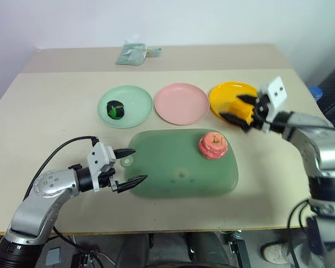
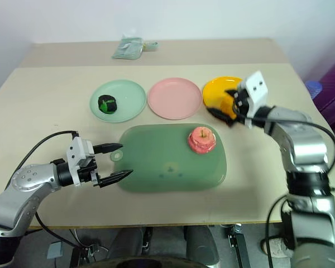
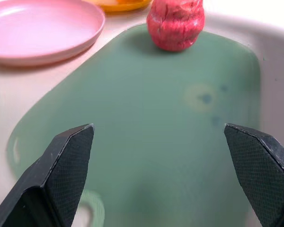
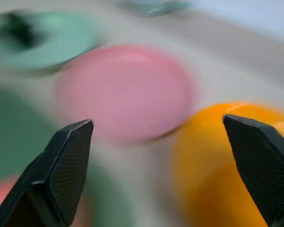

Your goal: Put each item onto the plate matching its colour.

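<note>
Nearest to us, our left gripper (image 1: 131, 166) hovers at the near left edge of the large green mat (image 1: 173, 170), its two black fingers spread wide with nothing between them. On the mat's far right corner sits the pink apple (image 1: 213, 146), stem up, well apart from that gripper and not on any plate.

Beyond the mat, three plates stand in a row across the table (image 1: 56, 111). On the left is the mint green plate (image 1: 135, 104), and the dark green-black lump (image 1: 115, 109) rests on it, toward its left side. The pink plate (image 1: 181, 103) in the middle is bare. On the right is the yellow plate (image 1: 226, 95); our right gripper (image 1: 240, 109) hangs over its near right part with the fingers spread apart. The orange-yellow lump (image 1: 242, 109) shows between those fingers above the plate; we cannot tell whether they touch it.

At the far edge lies a small greenish packet (image 1: 133, 53).
</note>
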